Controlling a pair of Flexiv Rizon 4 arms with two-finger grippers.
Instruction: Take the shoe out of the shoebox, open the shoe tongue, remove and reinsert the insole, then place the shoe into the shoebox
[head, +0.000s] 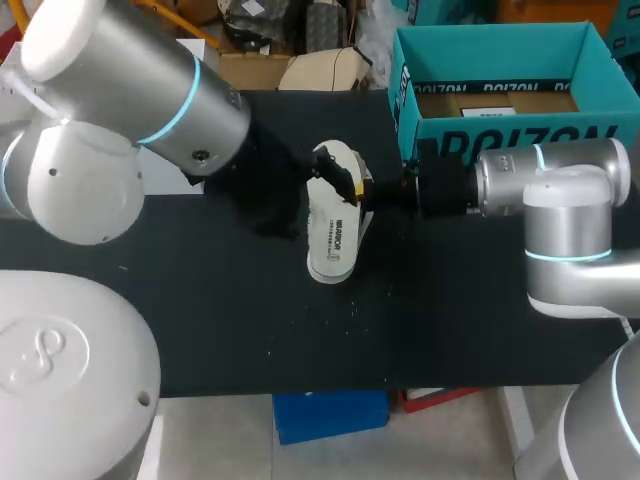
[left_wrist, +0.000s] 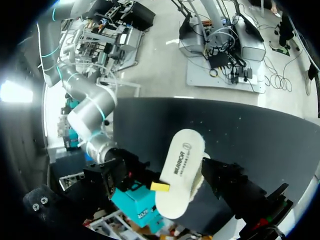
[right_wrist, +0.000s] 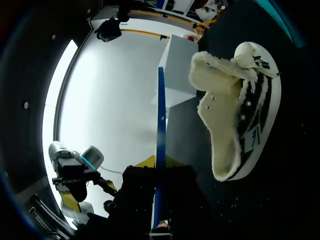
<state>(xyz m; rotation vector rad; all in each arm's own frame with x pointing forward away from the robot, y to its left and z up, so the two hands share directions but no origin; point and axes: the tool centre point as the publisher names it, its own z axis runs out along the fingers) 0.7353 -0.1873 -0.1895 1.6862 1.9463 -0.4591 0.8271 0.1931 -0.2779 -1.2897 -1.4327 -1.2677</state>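
Here the shoe (head: 333, 225) is seen standing upright near the middle of the black table (head: 200, 300). It is outside the teal shoebox (head: 500, 60), which stands open at about 1 o'clock from it, close by but apart. The pale printed insole, held above the shoe by the right gripper, is turned toward the head camera, one end at 12 o'clock and the other at 6; which end is the toe is hard to make out. In the right wrist view the fleece-lined opening and a black-and-white striped upper are shown, but the depth of the inside is hidden. The shoe rests on the table.

The left arm (head: 150, 90) is seen entering from 10 o'clock. The left gripper (left_wrist: 216, 172) is found at the shoe's fleece edge, dark against the dark table, and its jaws are open. The right arm (head: 540, 185) enters from 3 o'clock, and the right gripper (head: 375, 188) is placed at the shoe's 2 o'clock side. Its jaws are largely hidden, but they are closed on the insole. The shoebox's near wall is partly covered by the right arm.
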